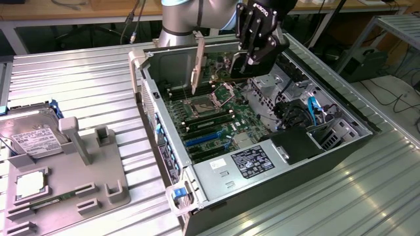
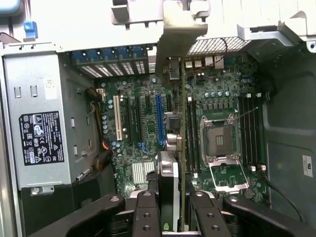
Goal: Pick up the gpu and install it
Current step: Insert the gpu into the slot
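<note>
Your pincer (image 1: 252, 60), black and two-fingered, is clamped on the gpu (image 2: 168, 178), a thin flat green circuit card with a silvery metal end bracket and a dark roundish cooler. It holds the card on edge over the open computer.

Largest first: the ribbed silver metal tabletop (image 1: 85, 83) carries everything. At its middle lies the dark steel computer case (image 1: 282, 206), on its side with the side panel off. Toward the tabletop's edge on the exterior view's left stands a grey plastic parts fixture (image 1: 98, 182), with a boxy silver hard drive (image 1: 29, 132) propped in it.

Inside the case you see the green motherboard (image 1: 210, 123). A silver power supply box with a black label (image 2: 42, 138) sits at the case's near end in the exterior view. The gpu hangs above the board and apart from it. Its bracket points toward the case's rear wall of vented slot covers. In the wrist view its lower edge runs alongside the long blue expansion slot (image 2: 159, 118) and beside it, not over it.

I judge the pick-up done and the install in hand, at the lining-up stage, with the card not yet seated. Seating it would call for the card's edge square over a slot, the bracket meeting the rear opening, and a straight, level descent. A tilt could jam the connector.
</note>
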`<action>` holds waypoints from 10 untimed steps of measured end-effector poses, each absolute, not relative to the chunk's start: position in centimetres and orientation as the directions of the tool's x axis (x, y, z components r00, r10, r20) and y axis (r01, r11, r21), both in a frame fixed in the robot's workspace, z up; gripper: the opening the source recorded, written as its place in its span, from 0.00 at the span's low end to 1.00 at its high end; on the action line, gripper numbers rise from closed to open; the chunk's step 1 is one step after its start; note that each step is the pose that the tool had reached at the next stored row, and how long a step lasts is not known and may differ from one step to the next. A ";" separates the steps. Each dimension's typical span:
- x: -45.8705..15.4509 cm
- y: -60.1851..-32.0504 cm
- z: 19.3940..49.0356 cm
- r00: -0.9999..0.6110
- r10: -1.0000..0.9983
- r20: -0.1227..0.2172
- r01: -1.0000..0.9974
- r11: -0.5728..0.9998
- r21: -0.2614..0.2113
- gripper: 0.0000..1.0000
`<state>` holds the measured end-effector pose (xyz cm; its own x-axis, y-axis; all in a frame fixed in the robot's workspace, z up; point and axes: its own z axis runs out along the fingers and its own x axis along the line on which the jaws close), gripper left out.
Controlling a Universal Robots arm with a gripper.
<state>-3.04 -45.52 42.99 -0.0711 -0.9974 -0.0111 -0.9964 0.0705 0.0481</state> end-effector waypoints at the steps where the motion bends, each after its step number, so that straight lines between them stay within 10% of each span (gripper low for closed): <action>1: -3.0 -45.5 43.0 -0.063 -0.998 -0.011 -0.997 0.063 0.048 0.28; 10: -3.0 -45.5 43.0 -0.001 -1.000 -0.011 -0.999 0.001 0.048 0.28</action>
